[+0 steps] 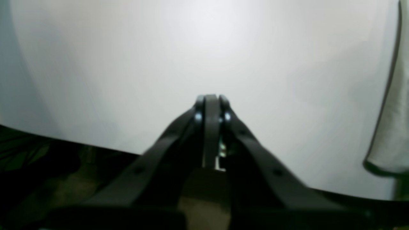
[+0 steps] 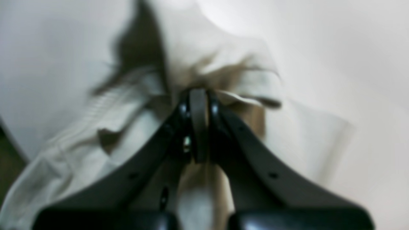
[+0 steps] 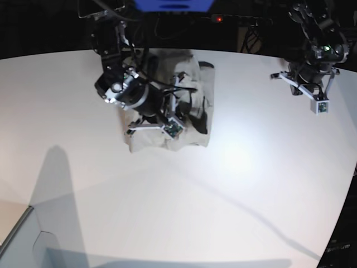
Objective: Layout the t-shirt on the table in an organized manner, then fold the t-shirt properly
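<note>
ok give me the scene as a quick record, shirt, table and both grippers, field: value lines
t-shirt: wrinkled, in a rough rectangle near the far edge of the table, not laid out
table: white, curved edge
right gripper: jaws closed on a bunched fold of the t-shirt
left gripper: jaws closed, nothing between them, above bare table and apart from the shirt
fold progress: not yet begun, shirt not spread flat

right wrist view: t-shirt (image 2: 223, 60) blurred | base view: right arm hides the shirt's middle | left wrist view: shirt cut off at right edge
</note>
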Robot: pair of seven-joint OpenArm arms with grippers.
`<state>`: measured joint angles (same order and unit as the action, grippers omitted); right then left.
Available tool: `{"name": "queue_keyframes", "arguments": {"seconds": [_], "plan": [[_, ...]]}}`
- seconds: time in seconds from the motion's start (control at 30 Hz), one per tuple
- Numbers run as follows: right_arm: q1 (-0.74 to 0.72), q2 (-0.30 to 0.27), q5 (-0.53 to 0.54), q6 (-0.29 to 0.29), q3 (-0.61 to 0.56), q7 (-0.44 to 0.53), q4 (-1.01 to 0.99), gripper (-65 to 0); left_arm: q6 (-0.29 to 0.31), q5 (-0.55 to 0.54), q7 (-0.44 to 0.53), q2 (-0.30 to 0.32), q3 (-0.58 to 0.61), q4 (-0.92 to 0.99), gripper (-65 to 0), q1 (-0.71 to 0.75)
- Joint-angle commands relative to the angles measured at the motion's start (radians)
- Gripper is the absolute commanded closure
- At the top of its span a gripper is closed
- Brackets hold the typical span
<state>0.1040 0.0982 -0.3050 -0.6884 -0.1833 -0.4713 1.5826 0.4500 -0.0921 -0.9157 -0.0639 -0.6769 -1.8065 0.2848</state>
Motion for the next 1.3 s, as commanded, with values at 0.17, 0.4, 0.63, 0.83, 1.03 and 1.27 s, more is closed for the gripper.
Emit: {"name": "queue_keyframes", "arguments": {"seconds": [0.17,0.4,0.63,0.83,1.03,1.27], "plan": [[-0.011,0.050,0.019,-0.010,0.008,0.023,0.161,0.0,0.003,-0.008,0.014,0.006,0.003,-0.014,0.0,-0.005],[-0.013,0.047,0.016,-0.010,0.107,0.023,0.141,0.0,0.003,-0.008,0.014,0.000,0.004,-0.013,0.0,-0.009],[-0.007,0.044,0.016,-0.010,0.169,0.023,0.066,0.0,0.003,-0.008,0.014,0.000,0.004,-0.011,0.0,-0.011],[-0.013,0.047,0.016,-0.010,0.024,0.021,0.063,0.0,0.003,-0.008,0.014,0.000,0.004,-0.011,0.0,-0.011],[-0.079,0.050,0.019,-0.010,-0.114,0.021,-0.061,0.0,0.003,-0.008,0.014,0.000,0.004,-0.013,0.0,-0.006],[-0.086,0.045,0.016,-0.010,-0.009,0.021,0.071,0.0,0.003,-0.008,0.014,0.000,0.004,-0.013,0.0,-0.003]]}}
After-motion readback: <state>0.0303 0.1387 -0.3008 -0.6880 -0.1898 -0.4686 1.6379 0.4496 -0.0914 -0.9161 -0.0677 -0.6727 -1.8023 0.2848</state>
